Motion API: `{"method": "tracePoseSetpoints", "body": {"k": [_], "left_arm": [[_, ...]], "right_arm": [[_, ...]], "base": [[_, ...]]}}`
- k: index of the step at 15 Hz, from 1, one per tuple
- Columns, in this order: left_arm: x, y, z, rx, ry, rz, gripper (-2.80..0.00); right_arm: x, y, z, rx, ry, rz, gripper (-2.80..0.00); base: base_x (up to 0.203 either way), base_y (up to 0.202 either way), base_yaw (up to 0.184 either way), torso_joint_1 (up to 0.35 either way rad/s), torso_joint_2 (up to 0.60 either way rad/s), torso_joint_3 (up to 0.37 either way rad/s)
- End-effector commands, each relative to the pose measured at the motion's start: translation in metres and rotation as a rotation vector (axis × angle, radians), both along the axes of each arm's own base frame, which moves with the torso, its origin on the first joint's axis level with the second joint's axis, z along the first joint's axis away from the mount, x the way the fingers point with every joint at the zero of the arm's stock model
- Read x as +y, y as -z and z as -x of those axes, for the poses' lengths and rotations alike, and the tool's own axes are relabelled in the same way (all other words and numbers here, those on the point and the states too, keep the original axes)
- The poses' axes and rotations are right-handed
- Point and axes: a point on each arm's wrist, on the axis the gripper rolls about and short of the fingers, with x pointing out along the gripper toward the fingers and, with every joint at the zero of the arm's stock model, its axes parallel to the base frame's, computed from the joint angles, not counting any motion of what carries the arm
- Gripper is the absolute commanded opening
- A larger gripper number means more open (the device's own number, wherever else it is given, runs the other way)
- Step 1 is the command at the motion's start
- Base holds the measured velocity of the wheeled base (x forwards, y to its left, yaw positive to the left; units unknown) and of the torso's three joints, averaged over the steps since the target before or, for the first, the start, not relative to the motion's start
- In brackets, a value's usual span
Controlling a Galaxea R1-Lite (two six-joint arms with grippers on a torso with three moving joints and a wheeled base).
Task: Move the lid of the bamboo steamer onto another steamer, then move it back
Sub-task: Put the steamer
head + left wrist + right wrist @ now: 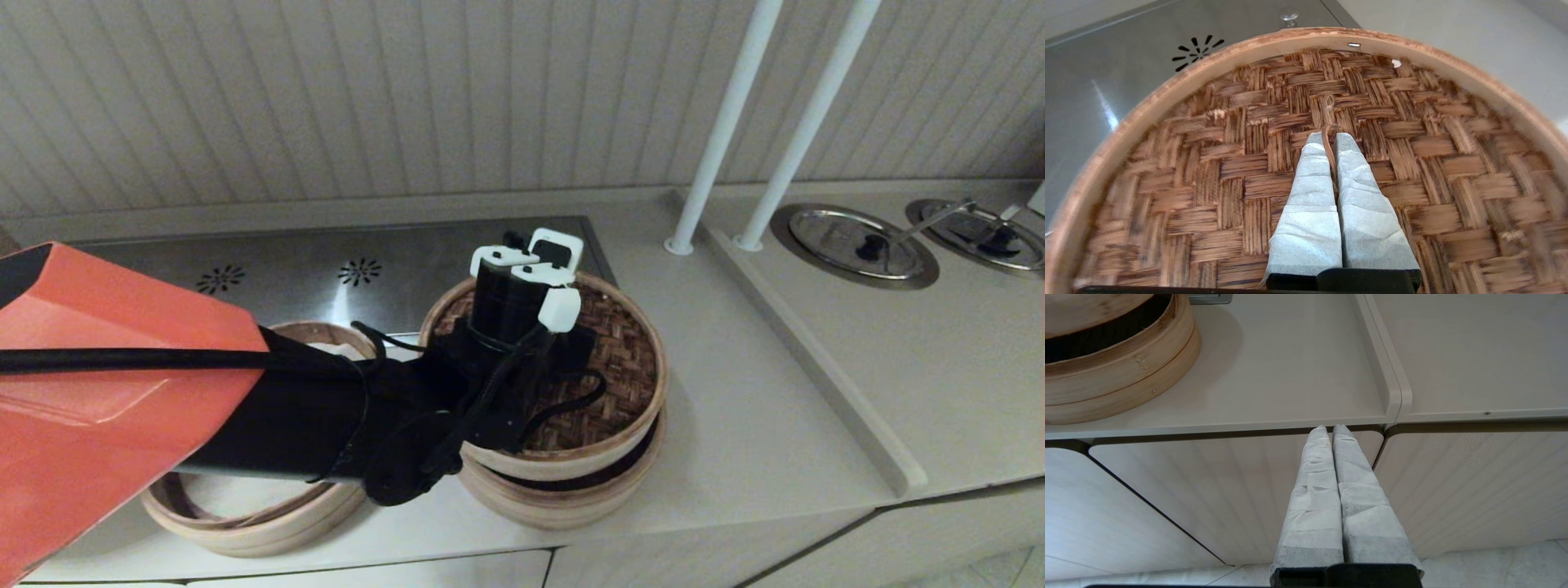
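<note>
Pinching lid loop (pixel 1327 136), left end effector (pixel 1330 139)

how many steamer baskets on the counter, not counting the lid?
2. One sits under the bamboo steamer lid pinched by the left gripper; one on the left, partly hidden behind the arm. No others show.

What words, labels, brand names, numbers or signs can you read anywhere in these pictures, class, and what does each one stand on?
None can be read in any view.
The bamboo steamer lid, pinched at its loop by the left gripper, shows only weave.
The steel plate has two slot rosettes, not writing.
The right gripper and cabinet fronts are unmarked.
</note>
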Motion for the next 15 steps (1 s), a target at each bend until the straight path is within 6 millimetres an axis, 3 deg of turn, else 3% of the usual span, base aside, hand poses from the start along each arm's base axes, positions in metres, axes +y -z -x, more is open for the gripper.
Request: {"method": "tracePoseSetpoints", "body": {"k": [1, 6, 12, 15], "left_arm": [[0.003, -0.008, 0.002, -0.013, -0.003, 0.015, -2.8], [0.022, -0.02, 0.006, -0.023, -0.031, 0.03, -2.8], [0.071, -0.046, 0.019, -0.032, -0.095, 0.047, -2.8], [0.097, -0.045, 0.025, -0.016, -0.138, 0.023, -2.8]], "right_arm": [[0.0, 0.0, 0.0, 0.002, 0.0, 0.0, -2.8], [0.0, 0.0, 0.0, 0.002, 0.0, 0.0, -2.8], [0.0, 0.0, 0.0, 0.002, 0.0, 0.0, -2.8], [0.0, 0.0, 0.0, 0.001, -0.001, 0.0, -2.8]], "base": [[0.0, 0.0, 0.0, 0.0, 0.0, 0.0], [0.0, 0.0, 0.0, 0.0, 0.0, 0.0], [0.0, 0.0, 0.0, 0.0, 0.0, 0.0], [0.0, 0.0, 0.0, 0.0, 0.0, 0.0]]}}
